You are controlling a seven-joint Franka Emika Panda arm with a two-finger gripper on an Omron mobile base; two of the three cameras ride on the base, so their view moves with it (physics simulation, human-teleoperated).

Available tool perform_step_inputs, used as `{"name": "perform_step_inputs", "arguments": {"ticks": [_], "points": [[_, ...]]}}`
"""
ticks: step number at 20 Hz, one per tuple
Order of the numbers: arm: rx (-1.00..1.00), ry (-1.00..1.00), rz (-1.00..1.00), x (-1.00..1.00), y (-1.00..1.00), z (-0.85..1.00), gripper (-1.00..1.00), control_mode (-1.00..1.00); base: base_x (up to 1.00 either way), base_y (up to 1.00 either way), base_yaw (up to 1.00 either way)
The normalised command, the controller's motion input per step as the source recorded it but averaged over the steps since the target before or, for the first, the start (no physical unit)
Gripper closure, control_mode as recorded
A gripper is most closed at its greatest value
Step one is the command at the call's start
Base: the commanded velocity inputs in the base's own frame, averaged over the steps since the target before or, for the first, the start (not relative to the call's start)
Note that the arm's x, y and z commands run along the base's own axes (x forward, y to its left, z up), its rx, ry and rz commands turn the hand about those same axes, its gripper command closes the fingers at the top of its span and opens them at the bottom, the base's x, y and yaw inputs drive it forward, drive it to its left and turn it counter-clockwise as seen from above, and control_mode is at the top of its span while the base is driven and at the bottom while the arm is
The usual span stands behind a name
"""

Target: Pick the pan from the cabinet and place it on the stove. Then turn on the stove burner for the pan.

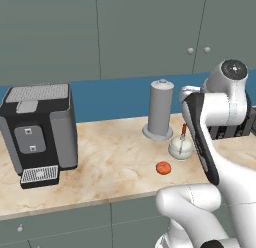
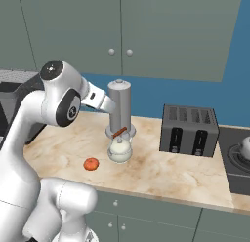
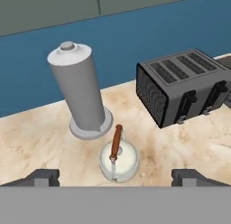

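**Open claw above a small kettle, cabinet doors shut**

Left base view: nearest the camera the white arm (image 1: 210, 142) rises from the lower right and bends over the marble counter (image 1: 100, 162). Just beyond its forearm sits a small pale round kettle (image 1: 180, 147) with a brown handle, and a small orange-red fruit (image 1: 163, 167) lies in front of it on the counter. Behind the kettle stands a tall grey cylinder (image 1: 160, 108) on a round base. A black coffee machine (image 1: 39, 131) stands well apart on the left. The grey-green cabinet (image 1: 150, 32) fills the wall above, its doors closed; the pan cannot be seen.

Right base view: the arm climbs from the lower left. The kettle sits just in front of the cylinder, with the fruit to its left. A dark toaster (image 2: 189, 130) stands to the right, and the black stove (image 2: 237, 163) shows at the right edge, with a rounded pale thing on a burner.

Hand view: the gripper (image 3: 116, 178) has its two dark fingertips (image 3: 41, 177) far apart, holding nothing, with the kettle below and between them. The cylinder stands just beyond the kettle, the toaster to the right.
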Motion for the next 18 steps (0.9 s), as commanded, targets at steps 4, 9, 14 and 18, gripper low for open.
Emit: {"name": "perform_step_inputs", "arguments": {"ticks": [4, 9, 14, 18], "points": [[0.0, -0.17, 0.06, 0.07, -0.28, 0.32, -1.0, -1.0, 0.0, 0.0, 0.0], [0.0, -0.15, 0.08, 0.13, -0.22, 0.32, -1.0, -1.0, 0.0, 0.0, 0.0], [-0.01, -0.12, 0.02, 0.17, -0.1, 0.2, -1.0, -1.0, 0.0, 0.0, 0.0], [0.0, -0.26, 0.0, 0.09, -0.13, 0.09, -1.0, -1.0, 0.0, 0.0, 0.0]]}}
